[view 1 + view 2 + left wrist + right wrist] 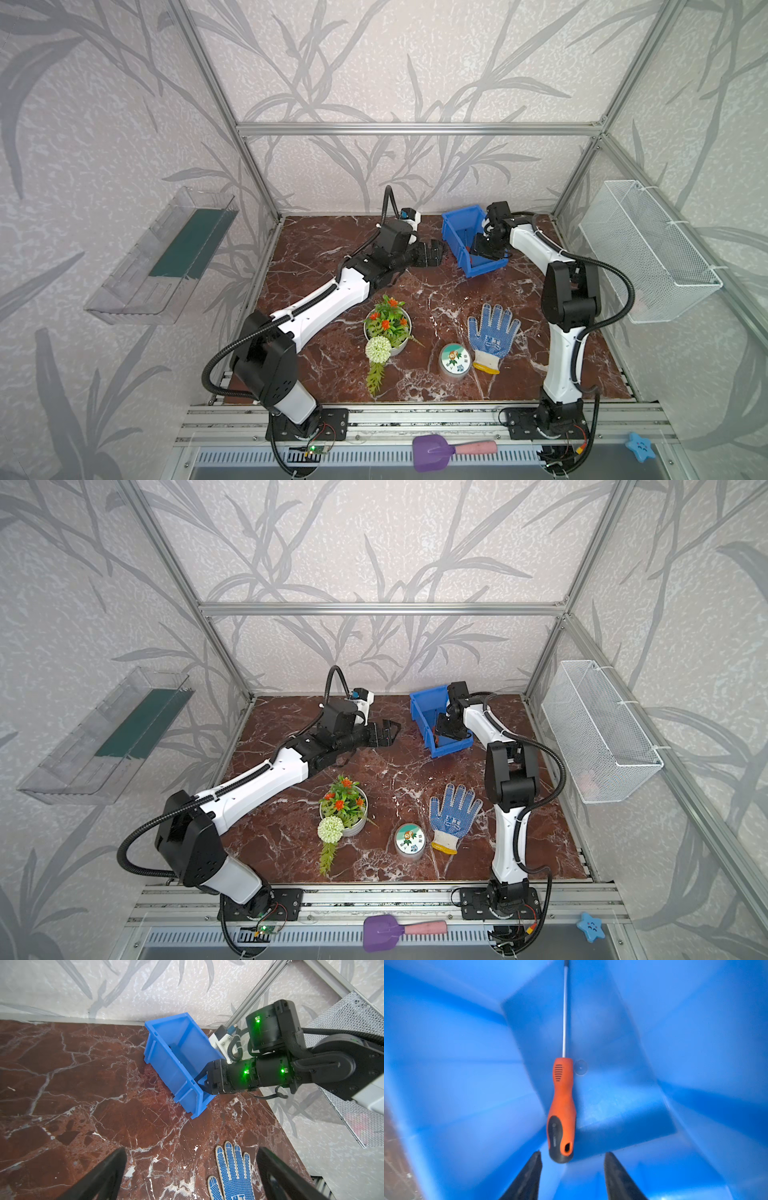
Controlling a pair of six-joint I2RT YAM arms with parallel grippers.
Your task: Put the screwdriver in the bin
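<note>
The right gripper (573, 1152) had its jaws partly apart, touching nothing. Just beyond them the screwdriver (562, 1105) lay free on the floor of the blue bin (453, 232), at the back of the marble table (436, 299). Left of the bin, the left gripper (191, 1149) stood wide open.

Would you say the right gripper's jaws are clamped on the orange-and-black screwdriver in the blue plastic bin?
No, the right gripper has its jaws apart, clear of the orange-and-black screwdriver in the blue plastic bin.
</note>
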